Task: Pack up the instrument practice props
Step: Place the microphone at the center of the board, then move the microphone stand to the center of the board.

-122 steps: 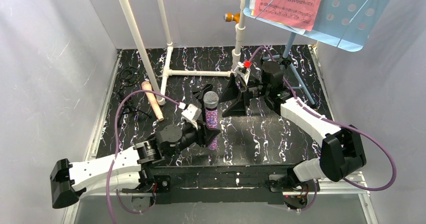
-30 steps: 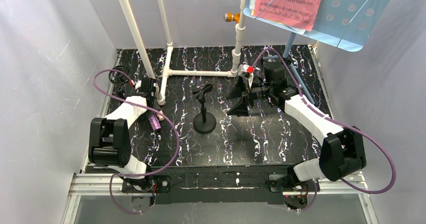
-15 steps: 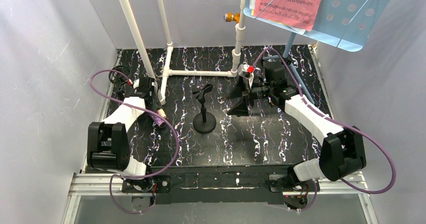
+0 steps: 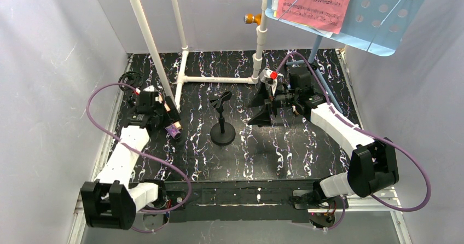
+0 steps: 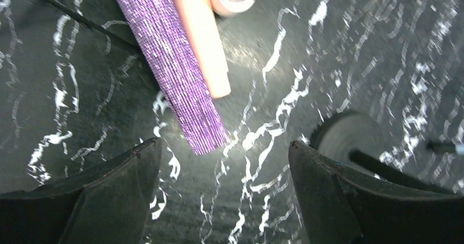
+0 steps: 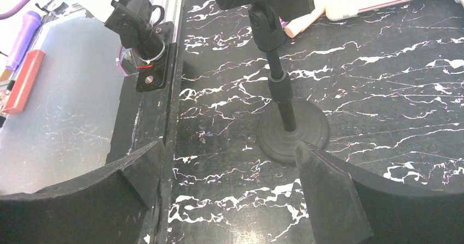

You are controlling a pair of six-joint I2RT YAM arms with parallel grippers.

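The glittery purple microphone lies flat on the black marbled table, beside the pink microphone. My left gripper hovers just past the purple one's end, open and empty. From above, only the purple end shows beside the left gripper. The black round-base mount stands upright mid-table. My right gripper is to its right, open and empty, and faces the mount's base. The light-blue music rack holds a pink sheet-music page at the back right.
The white pipe frame stands across the back, with a post rising right behind the left gripper. Black cables lie coiled at the far left. The rack's stand legs run behind the right arm. White walls close in both sides.
My left gripper has opened and let go of the purple microphone, which now rests beside the pink one. The left arm has moved to the left side of the table. The right arm has moved only slightly.
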